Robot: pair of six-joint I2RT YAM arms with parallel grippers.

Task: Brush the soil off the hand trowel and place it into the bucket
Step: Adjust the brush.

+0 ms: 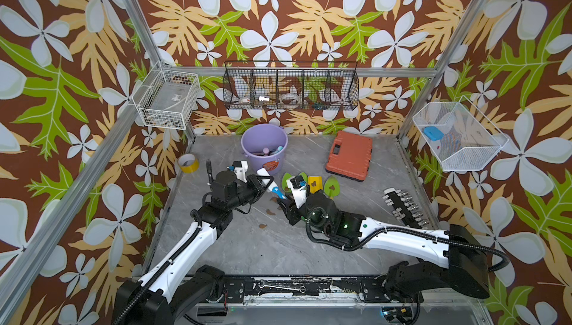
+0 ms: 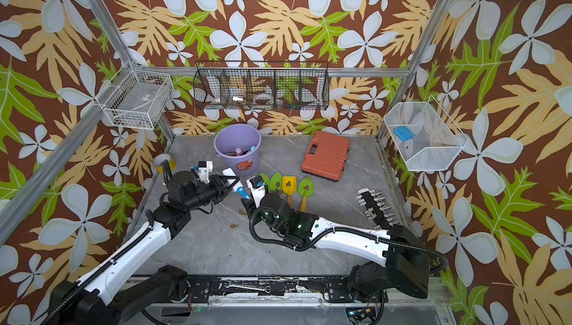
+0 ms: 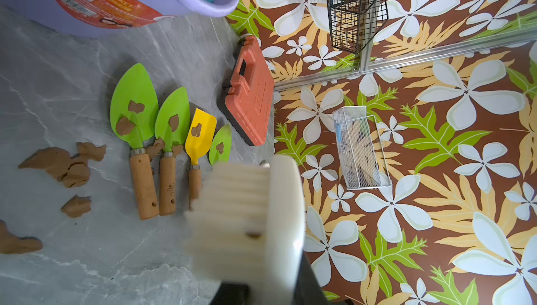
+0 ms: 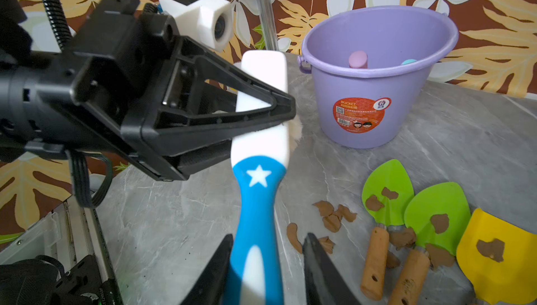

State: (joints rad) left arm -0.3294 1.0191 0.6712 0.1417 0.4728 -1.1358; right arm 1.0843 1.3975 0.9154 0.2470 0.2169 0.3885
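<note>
Trowels (image 4: 388,193) lie in a row on the counter (image 4: 174,216) just beside the right gripper (image 4: 268,236), whose jaws straddle the blue handle of the brush (image 4: 258,172) with a gap on one side — spread, not clamping. The left gripper (image 4: 279,111) pinches the brush's white head. Wooden handles point toward the robot, blades away, soil (image 4: 374,203) on every blade — the right arm is nearer; the bucket (image 4: 377,85) stands beyond, upright.

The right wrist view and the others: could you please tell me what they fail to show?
- Right gripper: right wrist view's edge cuts its fingers, so its grip on the brush is unclear.
- Smallest green trowel: left wrist view, handle behind the blurred bristles.
- Bucket: right wrist view, its wall hides all but two tips.
</note>
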